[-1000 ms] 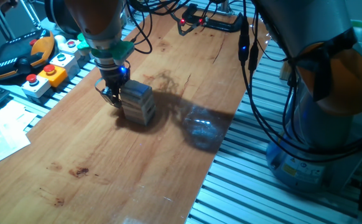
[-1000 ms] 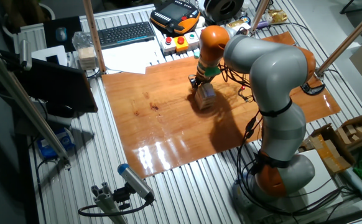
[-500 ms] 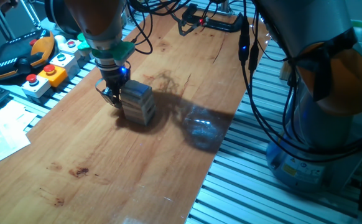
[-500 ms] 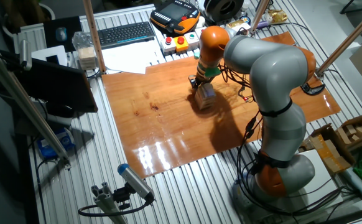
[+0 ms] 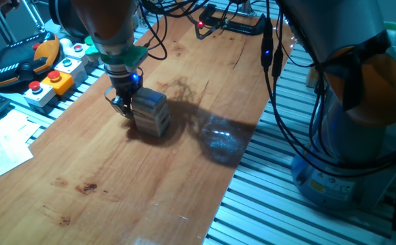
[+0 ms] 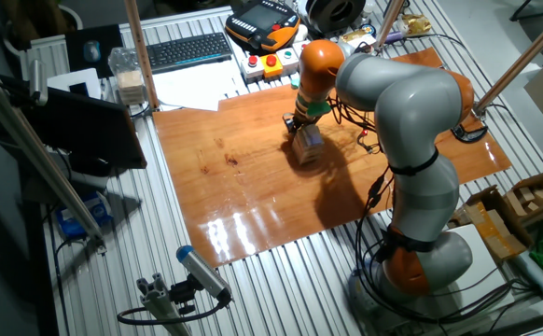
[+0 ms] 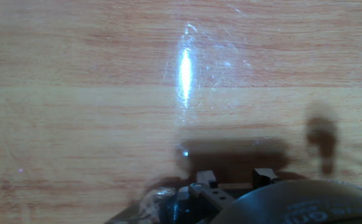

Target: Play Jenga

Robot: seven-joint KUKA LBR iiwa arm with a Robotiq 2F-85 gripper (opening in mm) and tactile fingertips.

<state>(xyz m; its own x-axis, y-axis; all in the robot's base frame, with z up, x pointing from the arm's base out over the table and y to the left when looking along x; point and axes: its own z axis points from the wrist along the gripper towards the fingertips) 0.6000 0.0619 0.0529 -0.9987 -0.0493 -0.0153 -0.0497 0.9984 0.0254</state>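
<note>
Near the far-left part of the wooden table (image 5: 150, 177) stands the small pale wood-block Jenga tower (image 5: 150, 112); the black two-finger pincer (image 5: 121, 103) touches its side, grip unclear. Push one block slowly, squarely.

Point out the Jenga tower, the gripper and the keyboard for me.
Jenga tower (image 5: 152, 112), one fixed view, its side face.
Gripper (image 5: 123, 103), one fixed view, between the fingertips.
Keyboard (image 6: 189, 50), the other fixed view, middle of the keys.
</note>
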